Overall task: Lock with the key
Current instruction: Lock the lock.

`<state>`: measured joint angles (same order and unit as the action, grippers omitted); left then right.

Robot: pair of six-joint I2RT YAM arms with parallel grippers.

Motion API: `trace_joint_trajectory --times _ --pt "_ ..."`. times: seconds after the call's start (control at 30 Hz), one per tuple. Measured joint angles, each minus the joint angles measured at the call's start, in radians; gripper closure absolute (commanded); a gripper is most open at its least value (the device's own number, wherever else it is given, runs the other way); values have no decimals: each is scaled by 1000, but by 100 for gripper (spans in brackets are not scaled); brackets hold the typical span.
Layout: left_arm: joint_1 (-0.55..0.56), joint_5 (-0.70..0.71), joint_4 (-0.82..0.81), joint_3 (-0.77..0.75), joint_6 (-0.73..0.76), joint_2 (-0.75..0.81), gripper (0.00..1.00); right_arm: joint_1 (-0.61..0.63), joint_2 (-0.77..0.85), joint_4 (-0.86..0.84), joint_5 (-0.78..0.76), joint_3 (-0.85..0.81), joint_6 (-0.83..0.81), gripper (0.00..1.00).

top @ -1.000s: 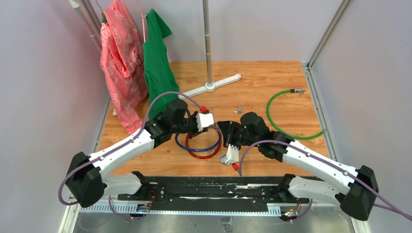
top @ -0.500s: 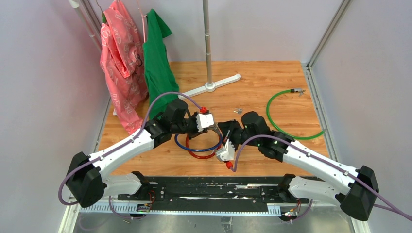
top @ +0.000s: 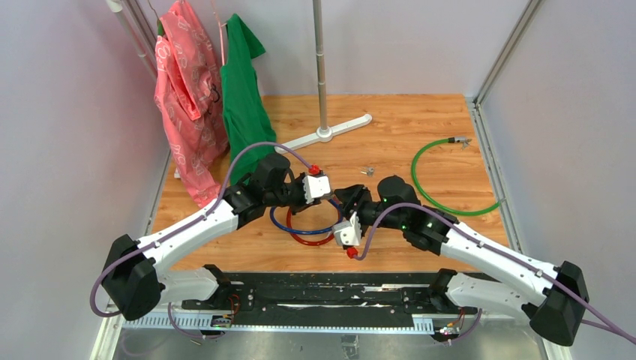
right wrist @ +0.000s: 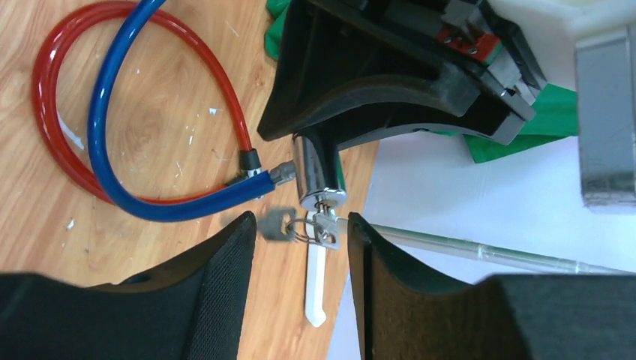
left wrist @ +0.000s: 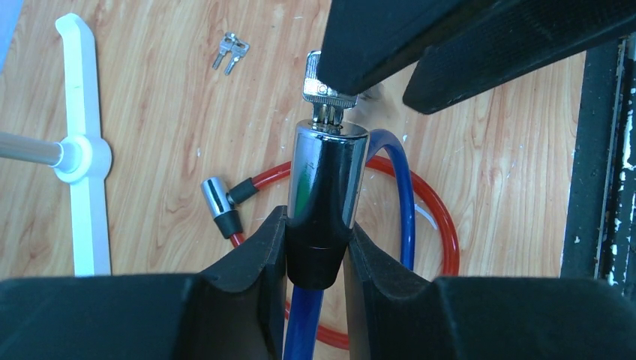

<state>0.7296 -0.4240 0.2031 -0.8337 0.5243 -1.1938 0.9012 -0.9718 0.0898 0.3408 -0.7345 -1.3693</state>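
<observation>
My left gripper (left wrist: 319, 225) is shut on the black collar of the blue cable lock's chrome cylinder (left wrist: 328, 172), which it holds above the table. The small silvery key (left wrist: 328, 90) sticks out of the cylinder's far end. In the right wrist view the key (right wrist: 324, 225) sits in the cylinder (right wrist: 319, 176), and a second key (right wrist: 276, 223) hangs from its ring. My right gripper (right wrist: 300, 225) is open, one finger on each side of the key, not clamping it. From above, both grippers meet at the table's middle (top: 339, 199).
The blue cable (right wrist: 105, 150) and a red cable loop (left wrist: 442, 225) lie under the grippers. A spare key pair (top: 367, 171) lies behind them and a green cable (top: 450, 180) to the right. A white stand base (top: 326, 133) and hanging pink (top: 184, 105) and green clothes (top: 244, 97) are at the back.
My right wrist has rolled and shifted slightly. Its jaws now stand apart around the key. The left arm has not moved.
</observation>
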Motion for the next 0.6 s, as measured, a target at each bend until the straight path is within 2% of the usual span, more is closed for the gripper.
trace_joint_trajectory --times 0.07,0.17,0.3,0.43,0.47,0.5,0.53,0.6 --pt "0 0 0 0 4 0 100 1 18 10 -1 13 -2 42" --pt "0 0 0 0 11 0 100 1 48 26 -13 29 12 29" --pt "0 -1 0 0 13 0 100 -28 84 -1 -27 39 189 23" --pt "0 0 0 0 11 0 100 -209 100 -199 56 83 693 24" --pt "0 -1 0 0 11 0 100 -271 92 -330 115 139 915 24" --pt "0 -2 -1 0 11 0 100 -309 91 -336 118 142 927 24" --pt "0 -3 -1 0 10 0 100 -346 72 -454 158 204 1061 25" --pt "0 -3 -3 0 6 0 100 -356 26 -614 225 307 1218 27"
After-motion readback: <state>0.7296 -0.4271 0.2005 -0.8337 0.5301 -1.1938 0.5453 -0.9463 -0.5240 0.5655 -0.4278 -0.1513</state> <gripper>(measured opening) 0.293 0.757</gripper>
